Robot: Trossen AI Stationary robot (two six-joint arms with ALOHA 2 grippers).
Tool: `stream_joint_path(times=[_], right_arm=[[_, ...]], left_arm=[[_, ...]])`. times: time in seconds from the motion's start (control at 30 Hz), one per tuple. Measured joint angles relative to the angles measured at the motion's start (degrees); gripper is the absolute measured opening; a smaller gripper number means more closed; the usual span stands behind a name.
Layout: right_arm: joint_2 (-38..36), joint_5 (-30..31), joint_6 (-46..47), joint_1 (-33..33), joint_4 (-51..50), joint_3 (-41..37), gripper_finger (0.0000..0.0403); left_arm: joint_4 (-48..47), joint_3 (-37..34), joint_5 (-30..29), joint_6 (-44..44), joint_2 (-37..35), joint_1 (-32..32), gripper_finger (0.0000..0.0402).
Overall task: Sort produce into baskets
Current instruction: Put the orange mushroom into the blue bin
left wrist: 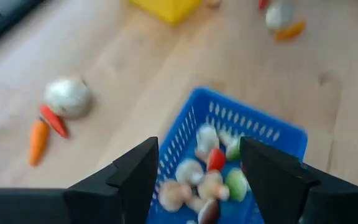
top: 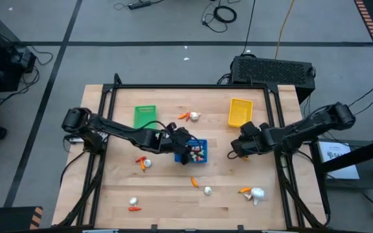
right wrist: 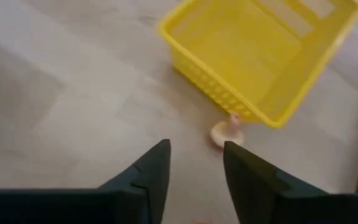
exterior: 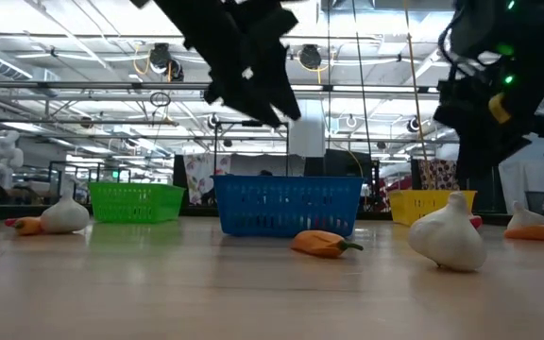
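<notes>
Left gripper [left wrist: 194, 177] spread, empty, over blue perforated plastic basket [left wrist: 291, 134] holding mixed small produce.

Right gripper [right wrist: 194, 165] spread, empty, near yellow perforated plastic basket [right wrist: 272, 62]; small pale mushroom-like piece [right wrist: 227, 132] just outside its wall.

Your risk: fingers nudging basket, or piece rolling away.

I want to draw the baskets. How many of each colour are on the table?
green basket: 1
blue basket: 1
yellow basket: 1
Total: 3
</notes>
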Motion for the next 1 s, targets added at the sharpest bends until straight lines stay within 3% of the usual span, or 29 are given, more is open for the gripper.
stream_joint_path(times=[0.27, 1.0], right_arm=[[7.45, -0.37, 5.72, -4.43, -1.32, 0.00, 0.0191], [19.14, 1.35, 8.29, -10.52, 5.53, -1.76, 0.0194]], left_arm=[[-0.28, 0.01, -3.10, 1.49, -1.95, -1.09, 0.0232], [-0.88, -0.01, -3.25, 1.99, -1.93, -1.07, 0.0232]])
